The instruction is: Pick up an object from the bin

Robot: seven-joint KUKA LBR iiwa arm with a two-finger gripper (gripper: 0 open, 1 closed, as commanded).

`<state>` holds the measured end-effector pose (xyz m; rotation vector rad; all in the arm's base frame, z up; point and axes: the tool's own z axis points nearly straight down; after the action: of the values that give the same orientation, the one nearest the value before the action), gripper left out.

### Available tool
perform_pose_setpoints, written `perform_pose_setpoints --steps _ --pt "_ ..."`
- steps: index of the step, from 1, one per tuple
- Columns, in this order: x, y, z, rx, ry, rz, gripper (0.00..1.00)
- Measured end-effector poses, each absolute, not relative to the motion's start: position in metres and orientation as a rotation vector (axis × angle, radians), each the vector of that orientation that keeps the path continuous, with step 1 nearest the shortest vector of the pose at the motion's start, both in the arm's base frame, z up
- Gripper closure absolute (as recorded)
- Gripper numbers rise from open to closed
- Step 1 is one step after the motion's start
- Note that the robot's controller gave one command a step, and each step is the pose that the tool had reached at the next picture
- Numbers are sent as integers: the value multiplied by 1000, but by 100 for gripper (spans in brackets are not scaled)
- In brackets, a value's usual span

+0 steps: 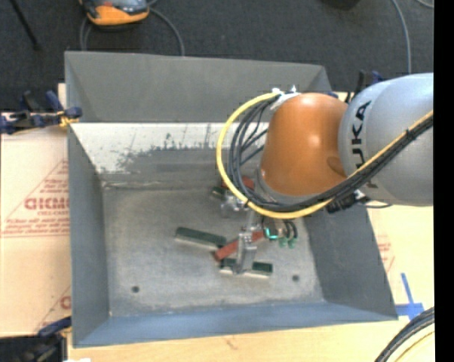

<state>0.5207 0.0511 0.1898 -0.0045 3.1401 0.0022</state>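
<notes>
Grey metal gripper low over the bin's floor, right of centre, amid a small heap; open or closed, impossible to tell. Just beside it at 9 o'clock a red piece, at 5 o'clock a dark green strip. Farther out, a green bar at 10 o'clock, green bits at 2 o'clock, orange cover at 12.

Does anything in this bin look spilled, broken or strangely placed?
Nothing stands out. A flat dark green bar, a red piece and other small things lie loose on the bin floor by the pincer.
</notes>
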Motion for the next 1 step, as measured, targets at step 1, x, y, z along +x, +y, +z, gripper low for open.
perform_pose_setpoints --steps 1 --pt "579 25 73 -20 3132 -1 100"
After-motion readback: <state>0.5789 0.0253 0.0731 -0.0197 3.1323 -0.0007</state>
